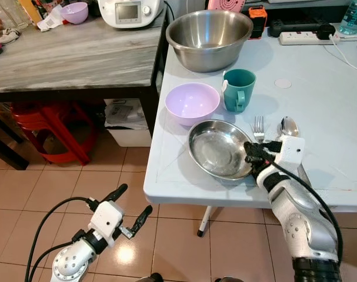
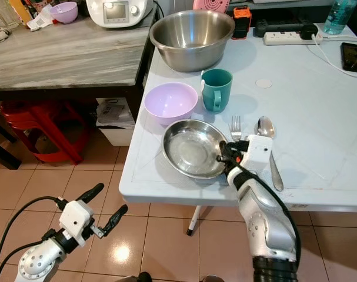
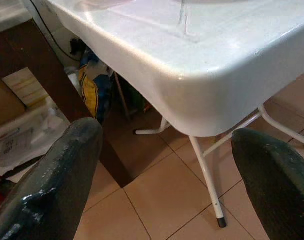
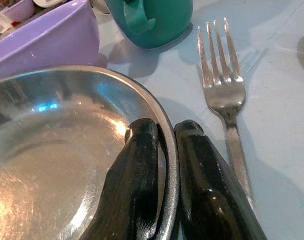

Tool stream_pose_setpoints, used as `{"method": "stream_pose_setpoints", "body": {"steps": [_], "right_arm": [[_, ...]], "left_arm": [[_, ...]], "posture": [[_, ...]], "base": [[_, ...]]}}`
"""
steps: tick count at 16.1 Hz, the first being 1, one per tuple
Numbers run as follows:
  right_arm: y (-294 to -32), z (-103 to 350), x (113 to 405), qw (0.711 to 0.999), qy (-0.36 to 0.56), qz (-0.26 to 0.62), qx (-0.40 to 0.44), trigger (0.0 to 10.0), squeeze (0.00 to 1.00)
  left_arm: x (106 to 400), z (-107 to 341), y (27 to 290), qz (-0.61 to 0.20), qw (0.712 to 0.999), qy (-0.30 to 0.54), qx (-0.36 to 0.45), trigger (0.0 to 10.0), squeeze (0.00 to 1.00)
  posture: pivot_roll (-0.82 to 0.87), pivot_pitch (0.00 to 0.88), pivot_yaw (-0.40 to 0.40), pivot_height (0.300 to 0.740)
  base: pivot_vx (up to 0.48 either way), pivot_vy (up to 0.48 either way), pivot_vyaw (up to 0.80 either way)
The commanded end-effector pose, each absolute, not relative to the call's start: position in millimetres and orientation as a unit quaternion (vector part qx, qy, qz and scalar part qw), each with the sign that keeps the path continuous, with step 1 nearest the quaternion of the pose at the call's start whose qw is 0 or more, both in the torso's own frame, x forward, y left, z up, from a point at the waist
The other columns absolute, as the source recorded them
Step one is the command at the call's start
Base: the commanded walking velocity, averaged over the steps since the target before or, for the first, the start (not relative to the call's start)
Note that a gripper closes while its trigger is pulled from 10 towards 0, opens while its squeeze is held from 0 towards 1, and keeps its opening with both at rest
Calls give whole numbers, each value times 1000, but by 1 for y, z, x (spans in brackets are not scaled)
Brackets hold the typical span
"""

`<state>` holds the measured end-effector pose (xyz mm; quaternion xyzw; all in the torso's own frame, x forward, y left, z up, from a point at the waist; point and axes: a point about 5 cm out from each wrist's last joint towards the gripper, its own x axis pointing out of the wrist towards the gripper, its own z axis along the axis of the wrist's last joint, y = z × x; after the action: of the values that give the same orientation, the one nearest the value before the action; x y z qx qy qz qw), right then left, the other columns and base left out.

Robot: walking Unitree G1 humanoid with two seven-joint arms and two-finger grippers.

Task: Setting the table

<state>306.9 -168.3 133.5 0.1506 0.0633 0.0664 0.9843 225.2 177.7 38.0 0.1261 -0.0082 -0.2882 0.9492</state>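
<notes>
Down low and nearest to us, the left gripper [image 1: 130,205] hangs over the tan tiled floor [image 1: 25,194] just off the table's near corner, its two black fingers [image 3: 51,185] spread wide with nothing between them. Up on the white plastic folding table [image 1: 331,117], the right gripper [image 1: 253,154] is at work: its fingers [image 4: 141,175] are pinched together on the right-hand rim of the shallow round stainless steel plate [image 1: 216,148], one finger inside the rim and one outside, so it has the plate clamped. That plate sits near the table's front edge. Just beside it on the right lies a silver metal fork [image 1: 259,127], tines pointing away from the robot, and right of that a silver metal spoon [image 1: 289,126], its handle running back under the wrist. Just behind the plate stands a small lilac plastic bowl [image 1: 192,101], close to its rim, and next to the bowl a teal ceramic mug [image 1: 238,89] sits upright with its handle facing the robot. Further back, a large stainless steel mixing bowl [image 1: 209,36] stands by the table's far left edge. At the back of the table lies a white power strip [image 1: 304,37], and off to the left stands a grey marble-patterned counter [image 1: 66,53] with a red plastic stool [image 1: 46,129] beneath it.
</notes>
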Motion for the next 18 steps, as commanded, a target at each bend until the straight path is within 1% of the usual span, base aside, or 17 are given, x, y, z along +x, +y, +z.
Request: {"method": "stream_pose_setpoints", "body": {"steps": [1, 2, 3, 6, 7, 8, 10, 12, 13, 14, 15, 16, 18], "right_arm": [[-162, 117, 305, 977, 106, 65, 171, 0, 0], [-160, 118, 306, 976, 107, 67, 176, 5843, 0], [-159, 118, 306, 976, 107, 68, 179, 9882, 0], [-158, 114, 305, 975, 116, 68, 175, 10000, 0], [-158, 111, 303, 975, 121, 67, 174, 10000, 0], [-157, 110, 302, 975, 124, 67, 174, 10000, 0], [-154, 109, 301, 975, 126, 70, 170, 10000, 0], [-154, 109, 301, 975, 127, 71, 167, 10000, 0], [-153, 108, 300, 976, 128, 72, 163, 10000, 0], [-153, 107, 299, 976, 129, 73, 162, 10000, 0], [-153, 106, 298, 975, 131, 74, 161, 10000, 0], [-153, 105, 297, 975, 133, 74, 161, 10000, 0], [-152, 103, 296, 976, 136, 79, 151, 10000, 0]], "left_arm": [[224, 36, 186, -279, 950, -4, 138, 10000, 0], [225, 37, 187, -279, 950, -7, 138, 10000, 0], [226, 37, 187, -280, 950, -9, 138, 10000, 0], [236, 50, 194, -266, 952, -32, 145, 10000, 0], [249, 65, 206, -235, 958, -53, 156, 10000, 0], [265, 99, 215, -203, 960, -93, 168, 10000, 0], [282, 130, 218, -169, 965, -124, 160, 10000, 0], [287, 135, 217, -163, 967, -127, 147, 10000, 0], [294, 137, 206, -176, 973, -111, 96, 10000, 0], [295, 138, 199, -192, 974, -99, 67, 10000, 0], [293, 134, 183, -247, 965, -73, 39, 10000, 0], [287, 126, 174, -297, 953, -42, 36, 10000, 0], [270, 107, 167, -396, 916, 28, 61, 10000, 0]], "posture": [[-107, 160, 125, 740], [-107, 160, 125, 740], [-107, 160, 125, 740], [-106, 159, 120, 740], [-106, 154, 116, 740], [-107, 151, 114, 740], [-109, 146, 112, 740], [-110, 144, 109, 740], [-110, 144, 107, 740], [-110, 144, 107, 740], [-109, 143, 104, 740], [-106, 142, 102, 740], [-111, 139, 100, 740]], "base": [[0, 0, 0], [0, 0, 0], [0, 0, 0], [0, 0, 0], [0, 0, 0], [0, 0, 0], [0, 0, 0], [0, 0, 0], [0, 0, 0], [0, 0, 0], [0, 0, 0], [0, 0, 0], [0, 0, 0]]}}
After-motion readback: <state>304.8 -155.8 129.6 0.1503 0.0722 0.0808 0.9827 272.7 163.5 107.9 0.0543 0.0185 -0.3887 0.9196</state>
